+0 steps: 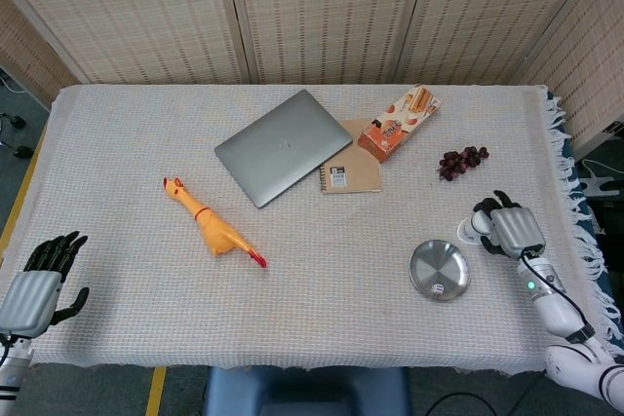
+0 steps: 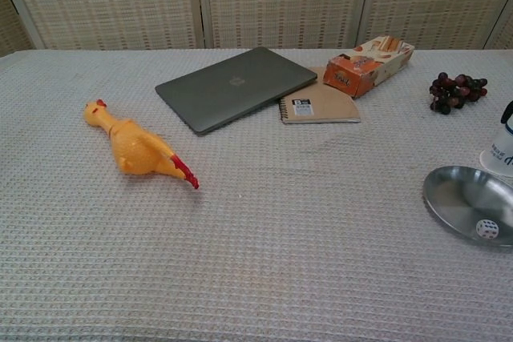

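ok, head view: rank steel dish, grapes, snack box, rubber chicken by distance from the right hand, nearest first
From the right hand, which is on the white cup:
1. Steel dish, just beside it toward the table's front.
2. Grapes, behind it toward the screen.
3. Snack box, farther back, near the notebook.
4. Rubber chicken, far across on the left half.

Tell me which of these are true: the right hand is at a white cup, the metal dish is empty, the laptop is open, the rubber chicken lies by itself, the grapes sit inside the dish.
1. The right hand is at the white cup. True: its fingers curl around it.
2. The metal dish is empty. False: a small white die lies in it.
3. The laptop is open. False: its lid is shut flat.
4. The rubber chicken lies by itself. True: nothing touches it.
5. The grapes sit inside the dish. False: they lie on the tablecloth, apart from it.
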Robot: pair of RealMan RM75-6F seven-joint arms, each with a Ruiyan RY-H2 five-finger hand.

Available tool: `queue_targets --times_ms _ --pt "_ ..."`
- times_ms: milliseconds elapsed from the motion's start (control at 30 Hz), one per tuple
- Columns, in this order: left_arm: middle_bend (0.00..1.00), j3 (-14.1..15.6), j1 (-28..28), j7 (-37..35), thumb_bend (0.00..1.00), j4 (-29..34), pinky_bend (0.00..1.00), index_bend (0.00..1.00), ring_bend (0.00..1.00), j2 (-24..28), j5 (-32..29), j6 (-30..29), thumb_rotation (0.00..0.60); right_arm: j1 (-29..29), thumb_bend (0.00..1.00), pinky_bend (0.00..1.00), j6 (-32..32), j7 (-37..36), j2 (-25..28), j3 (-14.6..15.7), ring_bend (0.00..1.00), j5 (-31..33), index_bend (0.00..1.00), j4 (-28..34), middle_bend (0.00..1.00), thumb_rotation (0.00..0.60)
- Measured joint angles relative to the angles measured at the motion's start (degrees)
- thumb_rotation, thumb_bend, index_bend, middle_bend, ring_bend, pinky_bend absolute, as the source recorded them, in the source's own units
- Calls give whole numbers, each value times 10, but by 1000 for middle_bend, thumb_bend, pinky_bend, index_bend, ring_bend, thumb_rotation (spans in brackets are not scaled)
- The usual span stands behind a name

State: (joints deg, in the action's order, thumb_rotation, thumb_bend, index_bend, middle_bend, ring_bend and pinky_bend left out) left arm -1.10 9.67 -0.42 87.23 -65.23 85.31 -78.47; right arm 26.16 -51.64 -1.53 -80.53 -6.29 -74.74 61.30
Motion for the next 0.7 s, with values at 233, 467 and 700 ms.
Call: queue_targets --times_ms 233,467,700 --pt "0 1 -1 -2 396 0 75 0 0 2 1 -2 600 -5 286 460 -26 -17 -18 3 335 -11 614 -23 423 600" --pt "0 1 -1 3 396 2 75 0 0 1 0 -2 600 -21 285 534 -102 -86 0 7 411 -54 689 6 475 600" --pt "0 3 -1 6 395 3 75 0 0 -1 3 -1 600 -39 286 534 -162 -112 58 44 411 -143 689 112 475 600"
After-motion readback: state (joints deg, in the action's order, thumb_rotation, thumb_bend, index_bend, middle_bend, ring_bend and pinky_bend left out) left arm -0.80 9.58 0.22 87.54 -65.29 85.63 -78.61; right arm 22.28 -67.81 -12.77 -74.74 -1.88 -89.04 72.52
